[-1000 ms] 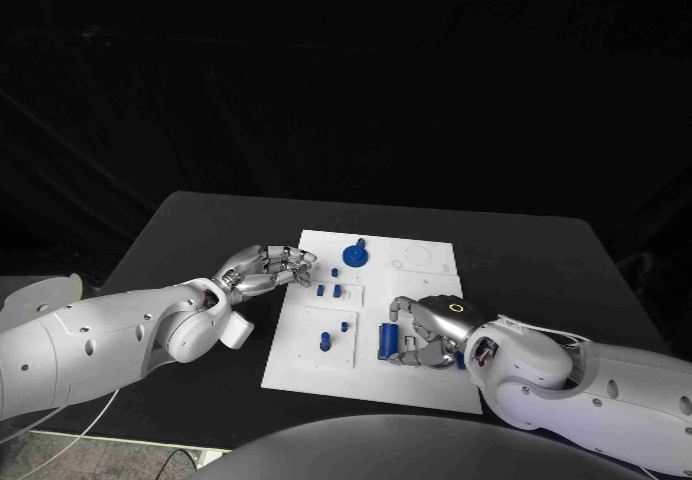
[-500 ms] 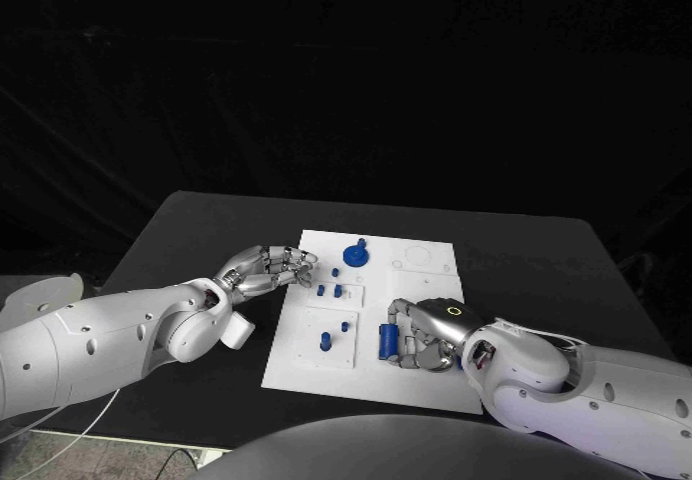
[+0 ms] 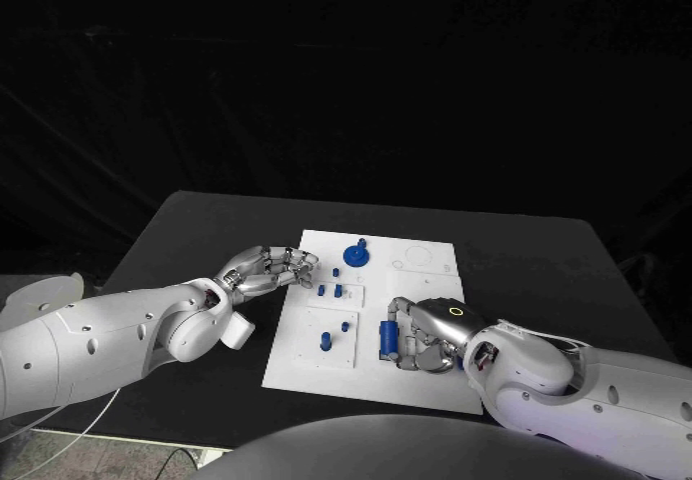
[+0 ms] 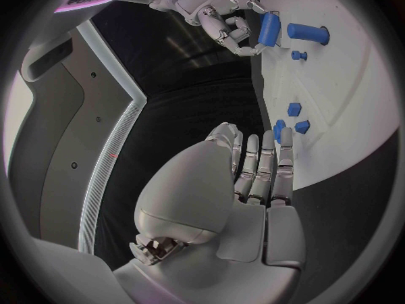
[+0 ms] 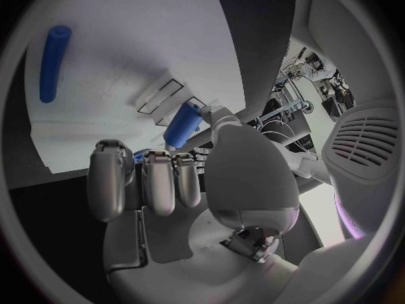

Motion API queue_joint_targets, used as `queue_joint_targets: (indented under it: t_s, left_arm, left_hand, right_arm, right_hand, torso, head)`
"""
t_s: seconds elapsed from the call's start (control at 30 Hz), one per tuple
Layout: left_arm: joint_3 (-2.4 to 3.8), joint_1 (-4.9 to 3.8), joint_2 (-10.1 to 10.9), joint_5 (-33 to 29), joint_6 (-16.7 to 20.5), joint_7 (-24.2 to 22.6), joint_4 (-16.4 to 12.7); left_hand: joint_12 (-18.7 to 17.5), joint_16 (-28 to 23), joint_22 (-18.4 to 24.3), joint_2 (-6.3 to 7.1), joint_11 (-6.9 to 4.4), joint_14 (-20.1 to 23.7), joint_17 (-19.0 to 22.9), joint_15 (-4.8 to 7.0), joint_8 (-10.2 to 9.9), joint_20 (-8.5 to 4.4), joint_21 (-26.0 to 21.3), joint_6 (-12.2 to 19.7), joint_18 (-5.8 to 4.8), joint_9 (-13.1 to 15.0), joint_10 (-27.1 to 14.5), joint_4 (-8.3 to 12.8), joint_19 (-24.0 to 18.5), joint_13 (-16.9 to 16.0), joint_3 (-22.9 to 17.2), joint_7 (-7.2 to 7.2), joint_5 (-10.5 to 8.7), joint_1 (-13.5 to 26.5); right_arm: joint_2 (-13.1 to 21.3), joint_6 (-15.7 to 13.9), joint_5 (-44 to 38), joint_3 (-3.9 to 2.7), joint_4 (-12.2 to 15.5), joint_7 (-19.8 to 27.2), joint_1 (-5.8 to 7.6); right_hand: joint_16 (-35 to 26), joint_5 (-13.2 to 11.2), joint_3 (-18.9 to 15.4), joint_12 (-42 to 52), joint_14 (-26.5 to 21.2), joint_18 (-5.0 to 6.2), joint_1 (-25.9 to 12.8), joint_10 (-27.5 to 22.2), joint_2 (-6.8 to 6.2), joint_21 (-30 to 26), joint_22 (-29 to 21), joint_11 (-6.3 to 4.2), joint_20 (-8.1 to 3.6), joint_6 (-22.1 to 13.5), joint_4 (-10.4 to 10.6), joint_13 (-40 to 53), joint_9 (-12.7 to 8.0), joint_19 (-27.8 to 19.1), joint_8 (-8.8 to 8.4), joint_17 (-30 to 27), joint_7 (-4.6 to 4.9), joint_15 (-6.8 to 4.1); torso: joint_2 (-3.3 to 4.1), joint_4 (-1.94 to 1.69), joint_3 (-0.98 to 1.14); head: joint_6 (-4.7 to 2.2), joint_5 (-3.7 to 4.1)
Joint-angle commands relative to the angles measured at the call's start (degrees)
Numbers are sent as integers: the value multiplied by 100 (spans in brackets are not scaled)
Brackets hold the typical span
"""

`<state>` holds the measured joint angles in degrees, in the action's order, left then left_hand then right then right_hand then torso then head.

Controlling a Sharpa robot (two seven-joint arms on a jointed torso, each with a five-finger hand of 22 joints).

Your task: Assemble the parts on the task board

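Since a second ago the right hand [image 3: 430, 335] has barely moved at the blue cylinder on the task board [image 3: 433, 385], while the left hand [image 3: 268, 270] and the loose parts have stayed where they were. The blue cylinder lies lengthwise on the board just below the centre of the head view, and the right hand's fingers are curled round its right side; the right wrist view shows the cylinder [image 5: 182, 124] pinched between the thumb and the fingertips, with a second, long blue rod [image 5: 54, 62] standing upright on the white board [image 5: 144, 40] in the upper left of that circle. In the left wrist view the same grip appears near the top of the circle, the right hand [image 4: 221, 17] closed on the cylinder [image 4: 269, 28] beside a blue peg [image 4: 308, 32] with a wider end. Left of the cylinder in the head view the long blue rod stands in a recessed panel, with a tiny blue stud [image 3: 348, 325] above it; two small blue blocks [image 3: 332, 291] sit higher up, and a round blue knob [image 3: 356, 254] stands near the board's top edge. The left hand hovers at the board's left edge, centre left of the frame, its fingers curled loosely inward together and holding nothing, the fingertips just beside the small blocks. The board rests on the black table [image 3: 202, 225].
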<state>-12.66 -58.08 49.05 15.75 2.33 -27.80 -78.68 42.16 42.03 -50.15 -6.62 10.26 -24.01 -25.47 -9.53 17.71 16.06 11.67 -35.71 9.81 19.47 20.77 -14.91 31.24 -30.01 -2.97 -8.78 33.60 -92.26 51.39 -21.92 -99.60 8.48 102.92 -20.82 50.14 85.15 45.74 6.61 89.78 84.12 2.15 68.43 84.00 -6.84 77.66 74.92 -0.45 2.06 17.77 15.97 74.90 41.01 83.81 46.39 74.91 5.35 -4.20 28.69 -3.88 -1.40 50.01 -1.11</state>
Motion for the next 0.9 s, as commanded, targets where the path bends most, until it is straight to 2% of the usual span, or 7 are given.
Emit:
queue_joint_targets:
  t_s: [0.03,0.3,0.47,0.67,0.9]
  left_arm:
    - [3,1,-6,-17,-121,-27,-6]
    - [3,1,-2,-17,-133,-10,-6]
    - [3,1,0,-17,-144,0,-6]
    - [3,1,3,-17,-163,18,-8]
    - [3,2,-2,-17,-184,32,-4]
  left_hand:
    - [9,33,-9,-4,14,-13,5,-28,26,-19,-31,-7,-9,-4,4,4,25,5,-31,-50,39,-64]
    - [7,35,-13,-8,18,-16,8,-31,26,-19,-32,-6,-10,-4,6,7,23,13,-44,-51,41,-67]
    - [7,35,-13,-8,18,-16,8,-31,26,-19,-32,-6,-10,-4,6,7,23,13,-44,-51,41,-67]
    - [7,36,-15,-9,20,-18,9,-33,27,-20,-33,-6,-11,-4,8,9,22,16,-50,-51,42,-68]
    - [7,36,-15,-9,20,-18,9,-33,27,-20,-33,-6,-11,-4,8,9,22,16,-50,-51,42,-68]
  right_arm:
    - [19,-120,-7,-1,34,57,-4]
    - [57,37,7,-1,78,-37,-8]
    - [67,252,9,-1,92,-151,-12]
    - [90,453,4,-1,126,-254,-17]
    - [110,544,-3,-1,155,-324,-25]
  right_hand:
    - [-2,133,118,22,405,71,-161,600,42,-10,1127,-1,-4,41,63,1510,-53,162,66,584,-18,-2]
    - [-3,479,273,22,406,76,-383,600,28,-33,1122,1,-3,6,66,1510,-244,155,54,586,-13,0]
    - [-3,709,394,22,406,82,-625,600,11,-62,1114,-4,-4,20,68,1510,-428,145,9,589,-19,-3]
    - [-11,720,412,22,403,85,-640,600,-18,-77,1109,-6,-4,22,56,1510,-466,140,-8,574,-24,-4]
    - [-19,719,458,22,400,89,-638,600,-45,-96,1104,-11,-7,0,46,1510,-540,133,-57,562,-28,-8]
  torso:
    - [1,-2,-1]
    - [1,0,0]
    - [1,1,0]
    - [3,1,-1]
    - [-1,1,-1]
  head:
    - [-1,3]
    - [-1,-2]
    - [-1,-3]
    - [-1,-9]
    - [-1,-11]
